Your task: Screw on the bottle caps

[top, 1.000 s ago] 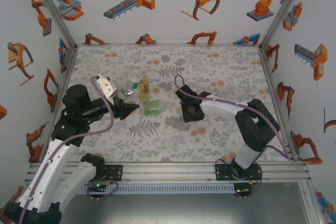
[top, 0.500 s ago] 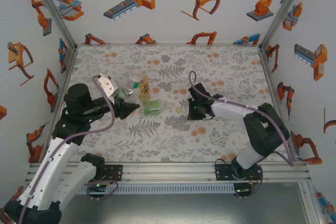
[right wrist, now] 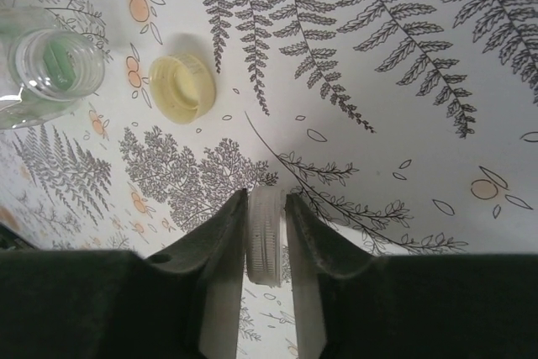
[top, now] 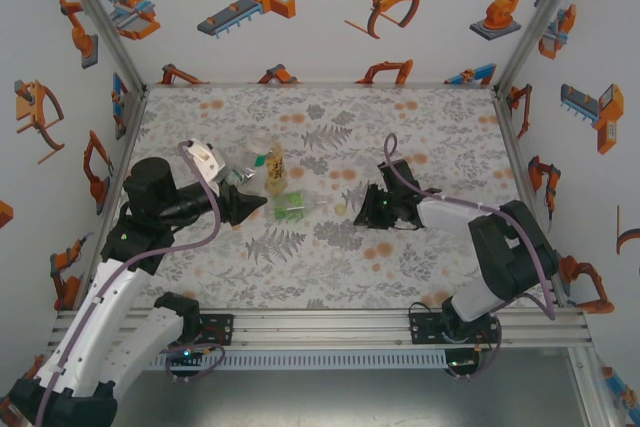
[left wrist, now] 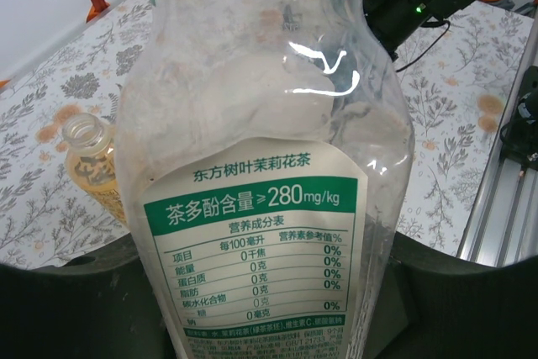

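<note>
Right gripper pinches the white cap by its thin edge, with the yellow cap loose at its 11 o'clock. Left gripper is clamped round the labelled bottle. That edge grip looks sketchy: the cap could pop out or cross-thread.

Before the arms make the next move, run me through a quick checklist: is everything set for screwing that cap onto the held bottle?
1. White cap gripped in the right pincer: ok, clamped between both fingers.
2. Left pincer shut on the labelled bottle: ok, the bottle sits between its fingers.
3. Held bottle's mouth free for a cap: cannot tell, its top is cut off in the left wrist view.
4. Cap's open side facing the right way: cannot tell, it is seen edge-on.
5. Yellow cap out of the way: ok, lying apart from the fingers.
6. Other bottles capped: not ok, the amber bottle and green-tinted bottle have open mouths.
</note>
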Motion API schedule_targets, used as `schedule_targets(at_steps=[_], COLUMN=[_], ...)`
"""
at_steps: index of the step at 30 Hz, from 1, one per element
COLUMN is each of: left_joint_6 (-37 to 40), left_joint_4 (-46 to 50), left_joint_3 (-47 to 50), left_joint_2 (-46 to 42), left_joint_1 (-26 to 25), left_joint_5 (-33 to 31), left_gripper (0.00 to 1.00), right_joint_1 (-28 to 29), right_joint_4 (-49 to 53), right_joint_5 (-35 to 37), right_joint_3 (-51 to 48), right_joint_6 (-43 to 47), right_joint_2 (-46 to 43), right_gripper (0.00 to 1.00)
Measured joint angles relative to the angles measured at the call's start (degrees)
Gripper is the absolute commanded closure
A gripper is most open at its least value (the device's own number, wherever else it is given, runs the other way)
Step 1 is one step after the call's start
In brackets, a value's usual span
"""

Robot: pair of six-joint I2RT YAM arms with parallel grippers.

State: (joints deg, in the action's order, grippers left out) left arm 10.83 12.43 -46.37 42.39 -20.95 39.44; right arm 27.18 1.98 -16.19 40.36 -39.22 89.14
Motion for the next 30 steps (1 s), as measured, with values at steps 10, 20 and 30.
schedule_targets(at_steps=[10, 20, 30], left_joint_6=[-0.02, -0.02, -0.02], left_joint_4=[-0.02, -0.02, -0.02], left_joint_3=[0.00, 0.00, 0.00], left_joint_2=[0.04, 0.02, 0.00], left_joint_1=[0.00, 0.00, 0.00], left_joint_5=[0.00, 0.00, 0.00], left_gripper=[0.97, 0.97, 0.97], right_joint_1=[0.00, 1.20, 6.95], right_joint_4=[7.10, 15.65, 23.61], right_joint_5=[4.31, 7.37, 16.15], right_joint_3=[3.02, 9.90, 17.14], right_joint_6=[2.86, 6.12, 8.55], right_joint_2=[-0.87, 3.26, 8.28], right_gripper=[0.52, 0.47, 0.46])
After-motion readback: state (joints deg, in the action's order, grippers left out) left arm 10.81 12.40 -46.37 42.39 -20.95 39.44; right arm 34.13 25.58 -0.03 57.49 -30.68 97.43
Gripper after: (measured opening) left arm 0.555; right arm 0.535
